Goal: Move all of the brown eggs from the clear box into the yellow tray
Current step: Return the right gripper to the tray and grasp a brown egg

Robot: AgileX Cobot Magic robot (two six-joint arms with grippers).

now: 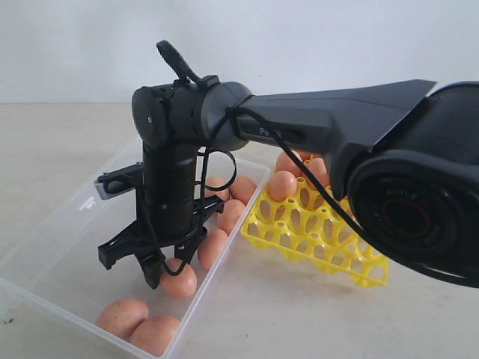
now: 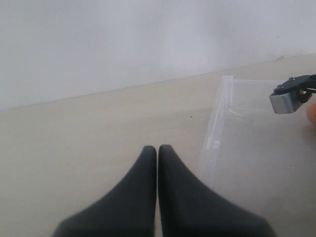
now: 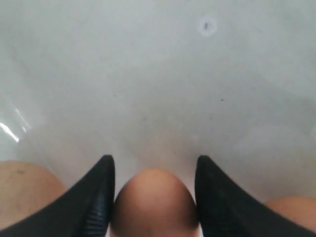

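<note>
My right gripper (image 1: 168, 273) reaches down into the clear box (image 1: 60, 239), its fingers closed against both sides of a brown egg (image 1: 182, 283) resting on the box floor. The right wrist view shows that egg (image 3: 154, 202) filling the gap between the black fingers (image 3: 98, 197), with the gripper (image 3: 154, 160) over the box floor (image 3: 158, 74). Several more brown eggs lie in the box, two at its near corner (image 1: 123, 315) and others along its right wall (image 1: 230, 215). The yellow tray (image 1: 314, 232) holds three eggs (image 1: 283, 185) at its far side. My left gripper (image 2: 157, 147) is shut on nothing, beside the box (image 2: 217, 128).
The right arm's large dark body (image 1: 404, 187) hangs over the tray's right part and hides some cups. Neighbouring eggs (image 3: 24, 190) sit close on either side of the right gripper. The right arm's wrist camera (image 2: 286, 101) shows over the box in the left wrist view.
</note>
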